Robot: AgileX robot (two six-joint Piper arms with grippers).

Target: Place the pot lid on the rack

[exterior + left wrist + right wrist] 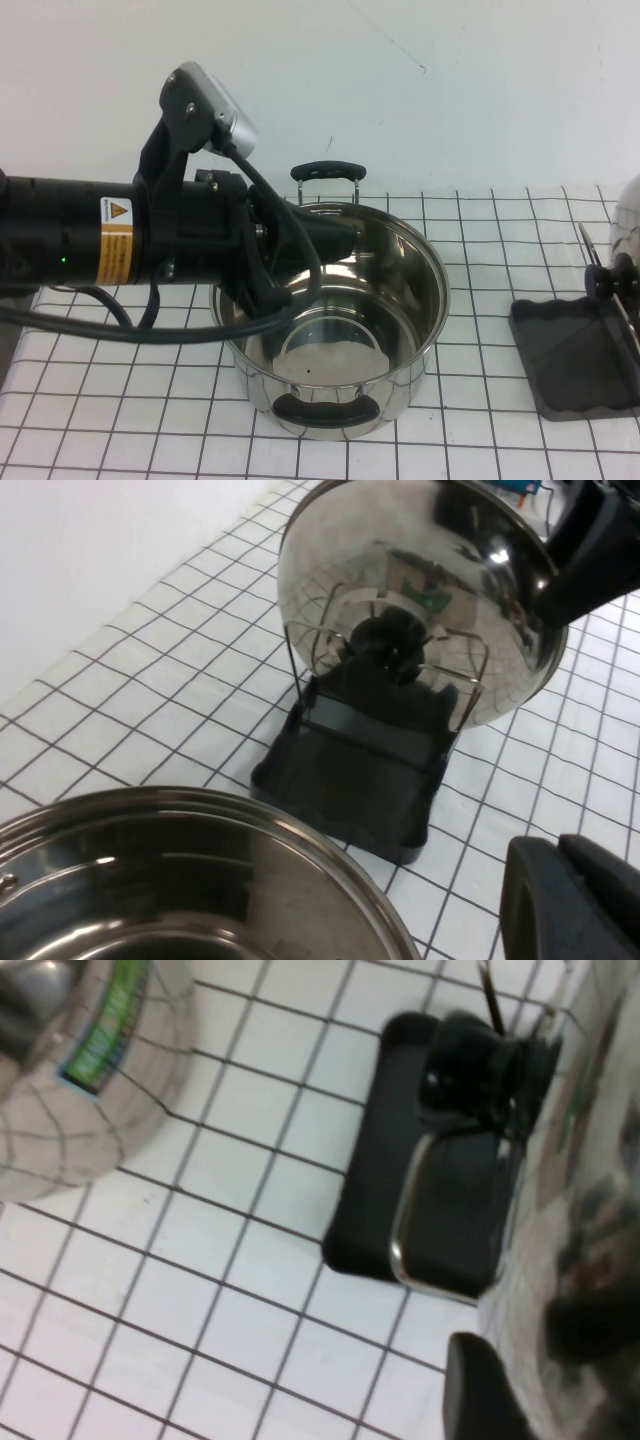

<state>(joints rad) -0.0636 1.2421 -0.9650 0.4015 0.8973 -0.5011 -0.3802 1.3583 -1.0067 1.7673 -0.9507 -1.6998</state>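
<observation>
Where the gridded white table (480, 440) lies nearest the robot, the steel pot (400, 300) stands with one black handle (327, 408) at its 6 o'clock and the other (327, 170) at 12 o'clock. Reaching in from the pot's 9 o'clock, the left gripper (325, 240) hangs over the open pot, just above the rim; it is clenched, holding nothing. At the pot's 3 o'clock, apart from it, sits the rack (575, 360). The pot lid (400, 560) stands on edge in the rack's far end, its domed side and black knob (385, 640) facing the pot, with wire prongs (300, 655) rising in front of it. The right gripper (590, 560) is at the lid's upper rim; whether it grasps the lid cannot be told.
</observation>
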